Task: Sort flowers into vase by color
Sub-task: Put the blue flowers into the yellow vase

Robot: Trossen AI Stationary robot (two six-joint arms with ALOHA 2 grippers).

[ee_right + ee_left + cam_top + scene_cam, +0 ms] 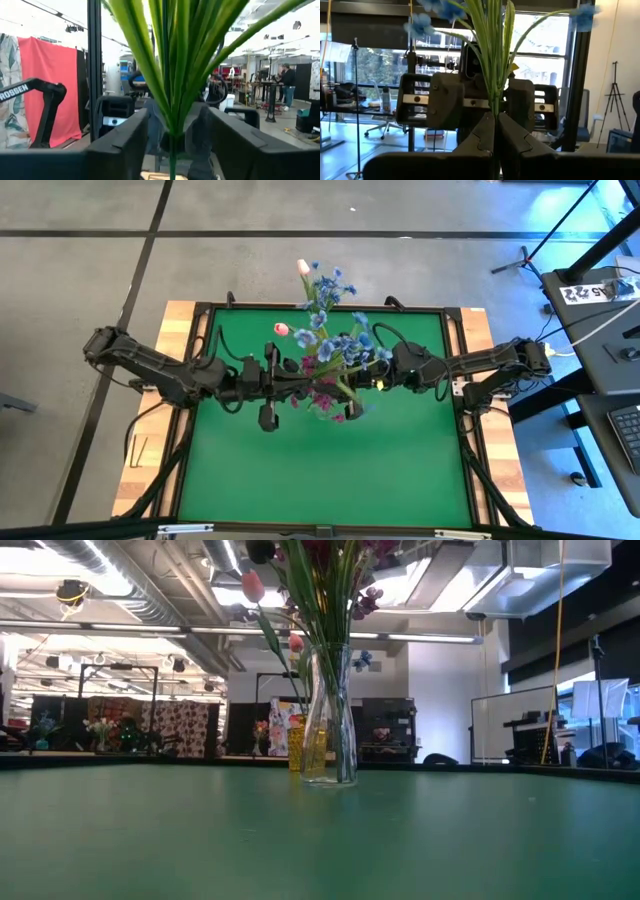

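A clear glass vase (331, 715) stands upright near the middle of the green bench (300, 470), slightly toward its far side. Blue-blossom sprays, held up by the left tool, fan toward the far edge; the vase holds a bunch of artificial flowers (335, 330): pale pink tulip buds (303, 267) at the far left of the bunch, and magenta clusters (322, 385) lower down, close to the vase mouth. In the low view the green stems (325, 610) rise out of the vase neck, with a pink bud (252, 585) leaning off to the left and small dark buds (366, 602) to the right.

Both arms meet at the blue sprays above the vase. The left tool (496, 131) reaches in from the left of the flowers; its two dark fingers (479, 141) are clenched together, with a green stem rising right at the seam between them, so it looks to be pinching that stem. The right tool (172, 137) comes in from the right of the sprays. Its fingers (120, 145) stand apart on either side of a stem with long green leaves (175, 55); there is a gap on both sides, so it is released, straddling the stem and not gripping it. In the left wrist view the right tool's body (470, 102) sits just behind the stems.
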